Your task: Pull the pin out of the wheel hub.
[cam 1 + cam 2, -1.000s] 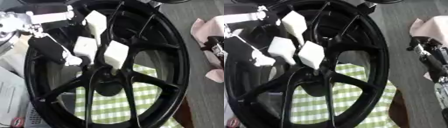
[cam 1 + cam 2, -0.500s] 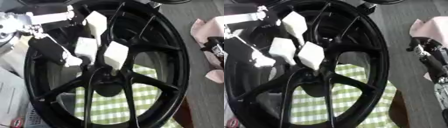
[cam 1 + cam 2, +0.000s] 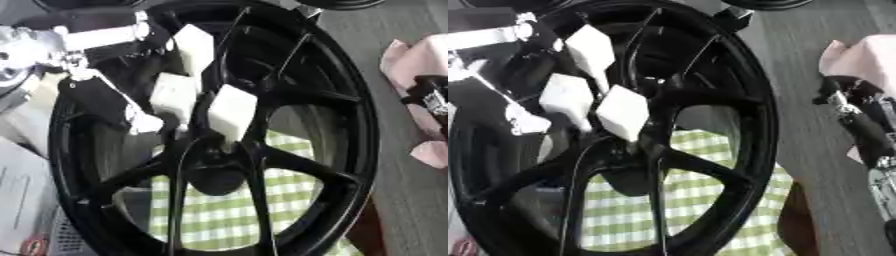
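Wheel hub (image 3: pixel 214 172): the dark centre of a black alloy wheel (image 3: pixel 350 120) that fills most of the frame; the hub sits a little below and left of the middle, where the spokes meet.
Pin: I cannot make it out; the hub's centre shows only as a dark round patch.
Left hand (image 3: pixel 188 95): reaches in from the upper left of the frame, black and silver, beside three white cubes that sit on the spokes just above the hub.
Left hand's fingers (image 3: pixel 232 111): they are beside the white cubes, the lowest of which lies right at the top edge of the hub; two more sit higher up and to the left, and the thumb's pale tip is off to the left.
Left hand's state: whether it grasps anything I cannot tell.
Right hand (image 3: pixel 859 117): at the right edge of the frame, well apart from the wheel, dark, lying against a pink cloth (image 3: pixel 420 55); its state I cannot tell.
Checked cloth (image 3: pixel 227 215): green and white, showing through the spokes in the lower middle.
Papers (image 3: pixel 22 200): white sheets at the lower left, beside the rim.
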